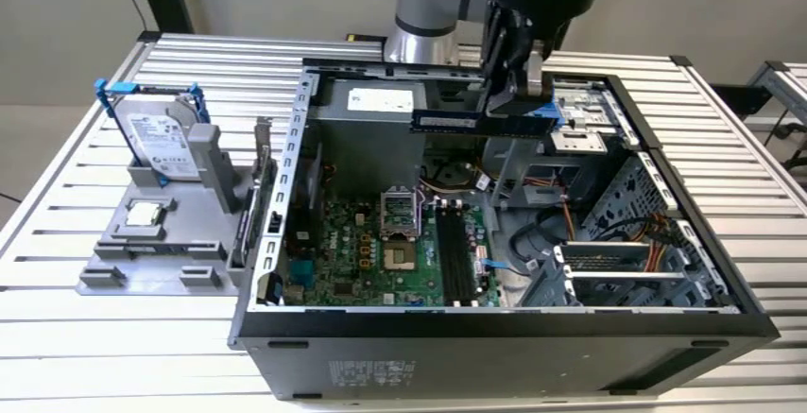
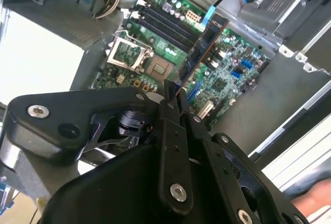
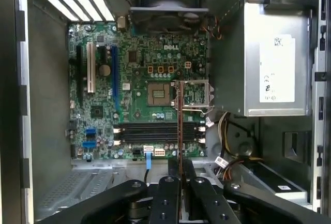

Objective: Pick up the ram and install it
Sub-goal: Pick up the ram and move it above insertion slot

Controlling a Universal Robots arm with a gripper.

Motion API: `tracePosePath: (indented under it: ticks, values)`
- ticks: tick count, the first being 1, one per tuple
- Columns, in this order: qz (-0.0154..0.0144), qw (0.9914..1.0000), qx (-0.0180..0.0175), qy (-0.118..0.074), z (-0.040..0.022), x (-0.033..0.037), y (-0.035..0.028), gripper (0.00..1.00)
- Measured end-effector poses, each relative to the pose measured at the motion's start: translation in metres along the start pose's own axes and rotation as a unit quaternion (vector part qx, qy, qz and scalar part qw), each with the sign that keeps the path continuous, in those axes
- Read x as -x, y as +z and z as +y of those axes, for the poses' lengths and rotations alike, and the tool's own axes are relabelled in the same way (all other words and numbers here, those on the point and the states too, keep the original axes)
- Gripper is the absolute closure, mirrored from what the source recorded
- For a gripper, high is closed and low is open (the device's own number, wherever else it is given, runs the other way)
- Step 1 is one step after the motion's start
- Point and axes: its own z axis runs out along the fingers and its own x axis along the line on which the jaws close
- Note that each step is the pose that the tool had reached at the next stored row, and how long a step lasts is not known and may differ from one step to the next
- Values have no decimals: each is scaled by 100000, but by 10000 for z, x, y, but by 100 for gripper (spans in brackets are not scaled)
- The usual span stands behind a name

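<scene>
The ram point(image 2: 204, 48) is showing a matt dark board edged in a coppery sheen. The gripper point(image 2: 173, 94) holding it is looking matt black with bright metal screws point(image 2: 178, 192). Inside the computer case point(image 1: 505, 323), bare grey sheet metal is surrounding a glossy green motherboard point(image 1: 366, 243).

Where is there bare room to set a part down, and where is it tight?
Bare table slats lie at the exterior view's lower left, bordered by the fixture and the case, and at that view's right of the case. Inside the case is crowded: motherboard and cables. The gripper holds the ram above it.
</scene>
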Motion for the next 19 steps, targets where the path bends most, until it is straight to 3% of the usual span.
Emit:
tracePosePath:
  ticks: [9, 14, 19]
  values:
    - [4, 100000, 10, 197, -204, 8, -6, 100]
    - [2, 100000, 13, 228, -207, 13, -6, 100]
    - [-2, 99999, -3, 476, -214, 59, -4, 100]
